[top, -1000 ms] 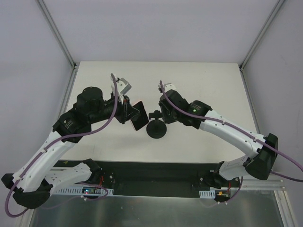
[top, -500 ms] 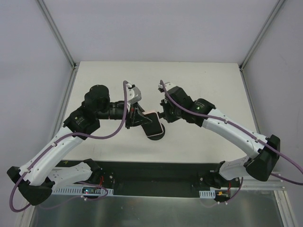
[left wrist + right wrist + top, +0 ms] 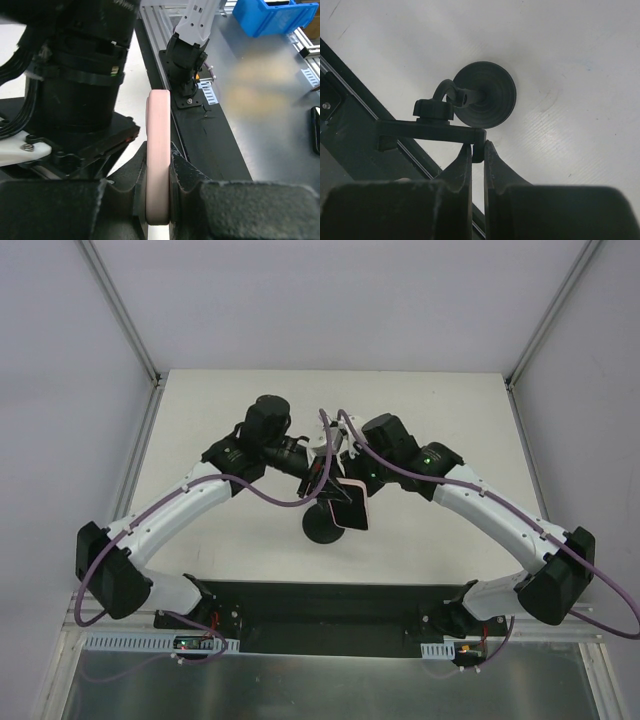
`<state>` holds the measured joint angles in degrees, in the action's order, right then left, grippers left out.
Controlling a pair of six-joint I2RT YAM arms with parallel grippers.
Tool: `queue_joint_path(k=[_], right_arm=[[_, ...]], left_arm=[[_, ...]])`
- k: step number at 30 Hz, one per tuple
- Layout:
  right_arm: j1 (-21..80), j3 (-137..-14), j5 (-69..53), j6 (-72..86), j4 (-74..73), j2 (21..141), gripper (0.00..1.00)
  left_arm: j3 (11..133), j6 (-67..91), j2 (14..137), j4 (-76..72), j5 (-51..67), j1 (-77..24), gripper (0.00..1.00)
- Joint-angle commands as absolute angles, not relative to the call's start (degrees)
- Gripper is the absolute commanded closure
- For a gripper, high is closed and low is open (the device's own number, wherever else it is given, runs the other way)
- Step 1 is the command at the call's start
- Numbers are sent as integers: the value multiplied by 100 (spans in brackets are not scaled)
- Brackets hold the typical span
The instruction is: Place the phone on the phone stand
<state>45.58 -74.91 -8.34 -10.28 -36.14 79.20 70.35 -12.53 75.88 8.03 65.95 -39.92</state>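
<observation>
- On the left, my left gripper (image 3: 158,172) is squeezed down narrow on the phone (image 3: 157,125). It clamps the two flat faces, so my wrist camera looks straight along the pale pink edge.
- From overhead, the phone hangs tilted in the air over the middle of the table (image 3: 450,410), its dark face toward the camera. It sits partly over the round base below it.
- Just under it, the phone stand (image 3: 487,95) rests with its disc base flat on the white surface. The holder bar reaches out sideways from the top of the post.
- On the right, my right gripper (image 3: 477,146) is pinched almost fully closed on the end of that holder bar, with one of its fingers (image 3: 462,165) on each side.
- I cannot tell whether the phone touches the holder.
</observation>
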Motion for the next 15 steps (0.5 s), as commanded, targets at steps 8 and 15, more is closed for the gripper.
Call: queue_joint_path(k=[8,15], right_arm=[[4377,-7435,-1538,-1213,-3313,7620,99],[4377,-7506,-1679,-1266,-3296,7734,99]], left_arm=[[7699,-1784,8077,659,7392,-3428,100],[7848,-1907,8367,835,7532,-3296,100]])
